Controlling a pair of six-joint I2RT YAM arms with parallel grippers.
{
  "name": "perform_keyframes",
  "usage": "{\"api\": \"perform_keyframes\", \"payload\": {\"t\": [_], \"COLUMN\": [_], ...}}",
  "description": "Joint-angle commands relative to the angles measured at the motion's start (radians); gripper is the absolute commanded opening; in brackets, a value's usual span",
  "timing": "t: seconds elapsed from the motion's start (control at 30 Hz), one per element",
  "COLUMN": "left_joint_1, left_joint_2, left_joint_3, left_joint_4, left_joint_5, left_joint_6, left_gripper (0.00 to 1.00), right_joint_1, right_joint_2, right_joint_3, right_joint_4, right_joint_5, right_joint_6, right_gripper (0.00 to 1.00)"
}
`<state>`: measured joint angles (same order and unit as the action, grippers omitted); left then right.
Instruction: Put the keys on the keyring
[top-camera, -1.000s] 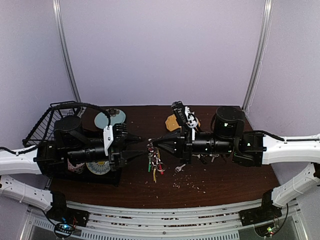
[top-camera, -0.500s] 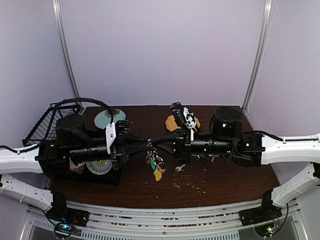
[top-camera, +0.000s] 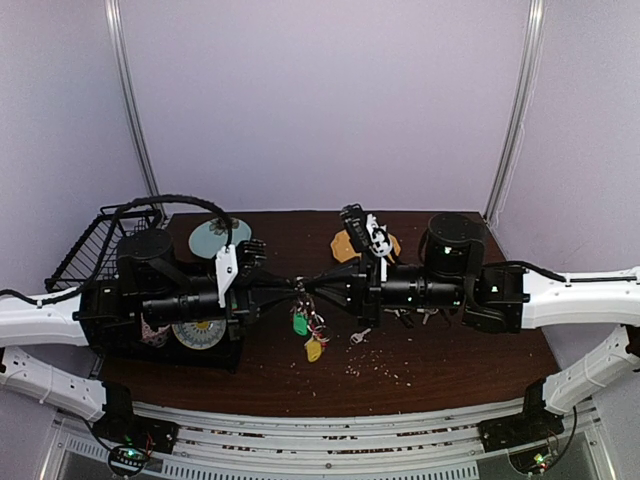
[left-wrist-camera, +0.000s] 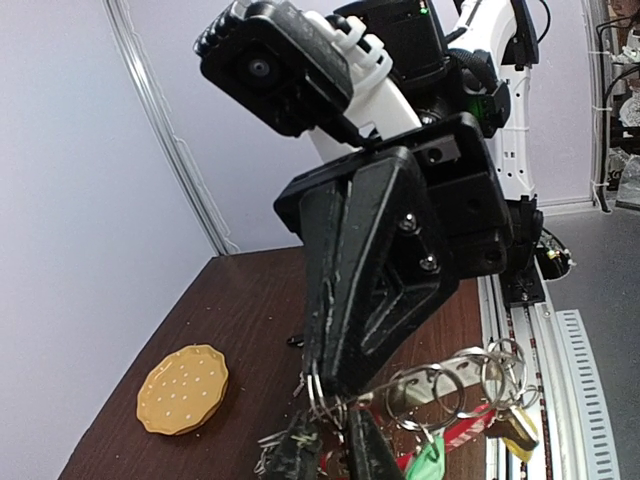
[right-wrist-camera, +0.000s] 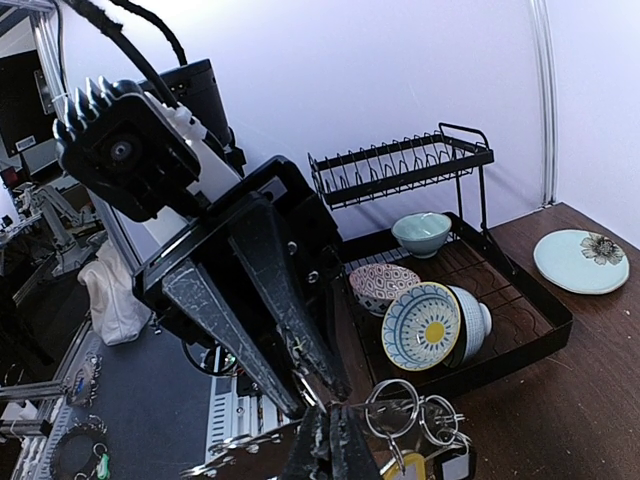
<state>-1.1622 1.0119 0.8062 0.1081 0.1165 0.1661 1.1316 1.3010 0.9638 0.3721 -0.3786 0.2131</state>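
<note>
Ring being steadied: right pincer (top-camera: 314, 285) pinches the keyring (top-camera: 301, 323), which hangs just below its tip; left pincer (top-camera: 290, 291) sits tip-to-tip, narrowly parted (grip unclear). Next needs one arm freed for the key (top-camera: 360, 337).

Keyring (top-camera: 306, 320) between left hand (top-camera: 291, 290) and right hand (top-camera: 304, 284) over table (top-camera: 450, 360); rack (top-camera: 80, 255) far left; plate (top-camera: 218, 237) behind rack.

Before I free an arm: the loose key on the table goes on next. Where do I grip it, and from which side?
Probably across its narrow width, straight down from above: the loose key lies flat on the table, so only its thin side edges can be pinched. Its head end is unclear.
</note>
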Motion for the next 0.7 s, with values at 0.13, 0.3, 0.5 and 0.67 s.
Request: {"api": "perform_keyframes", "payload": {"t": [0.13, 0.3, 0.5, 0.67], "left_joint_1": [-0.001, -0.001, -0.001, -0.001], "left_joint_2": [0.010, -0.016, 0.000, 0.017], "left_joint_3": [0.018, 0.014, 0.094, 0.144], "left_joint_4": [0.062, 0.029, -0.151, -0.249], "left_joint_5": [-0.005, -0.051, -0.094, -0.084], "left_joint_6": [0.011, 0.034, 0.081, 0.122], "left_gripper": [0.00, 0.00, 0.00, 0.00], "right_joint_1": [-0.005, -0.008, -0.046, -0.065], "right_joint_2": [0.005, -0.017, -0.075, -0.029], "right_joint_3": [0.018, 0.013, 0.065, 0.230], "right_joint_4": [0.021, -0.047, -0.307, -0.523], "right_joint_5": [-0.017, -0.044, -0.033, -0.073], "right_joint_6": [-0.012, -0.071, -0.319, -0.539], "right_gripper": [0.00, 0.00, 0.31, 0.32]}}
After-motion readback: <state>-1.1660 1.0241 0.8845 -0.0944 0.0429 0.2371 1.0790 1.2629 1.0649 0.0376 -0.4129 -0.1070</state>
